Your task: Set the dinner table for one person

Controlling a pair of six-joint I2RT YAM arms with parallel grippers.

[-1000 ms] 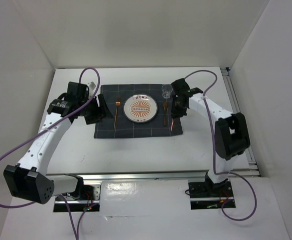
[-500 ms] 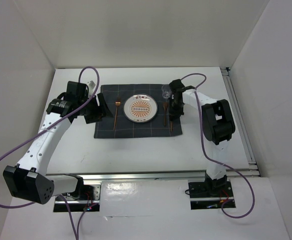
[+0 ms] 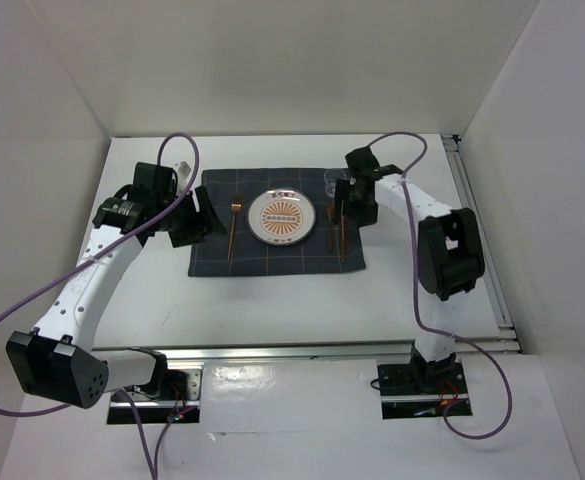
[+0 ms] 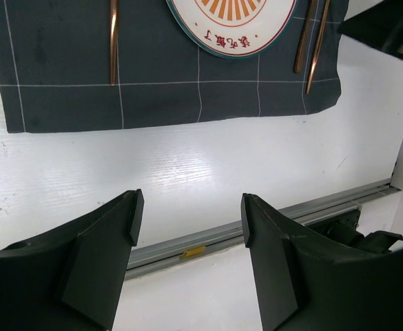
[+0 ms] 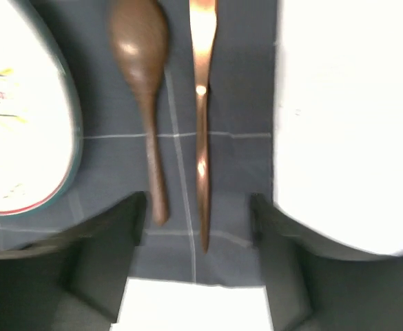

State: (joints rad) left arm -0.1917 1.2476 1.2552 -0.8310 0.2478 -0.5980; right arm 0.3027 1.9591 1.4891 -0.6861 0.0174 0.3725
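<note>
Setting for one, judged near complete. Dinner table [image 3: 272, 300], a large plain white rectangular top with a metal rail edge, spans the workspace under both arms. Dark grey checked cloth mat [image 3: 272, 260] at centre, bearing a round white plate with orange pattern and teal rim [image 3: 282, 216]. Slim copper fork [image 3: 233, 230] at 9 o'clock of plate. Brown spoon [image 5: 146, 89] and slim copper knife [image 5: 201, 138] side by side at 3 o'clock. Clear glass [image 3: 333, 180] at 1 o'clock. Right gripper [image 5: 195, 214] above spoon and knife, jaws parted, holding nothing. Left gripper [image 4: 191, 207] at 9 o'clock of mat, jaws wide, empty. Remaining, apparently: arms to pull clear.

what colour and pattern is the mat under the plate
The mat is dark grey with thin pale grid lines; the left wrist view shows it best.
</note>
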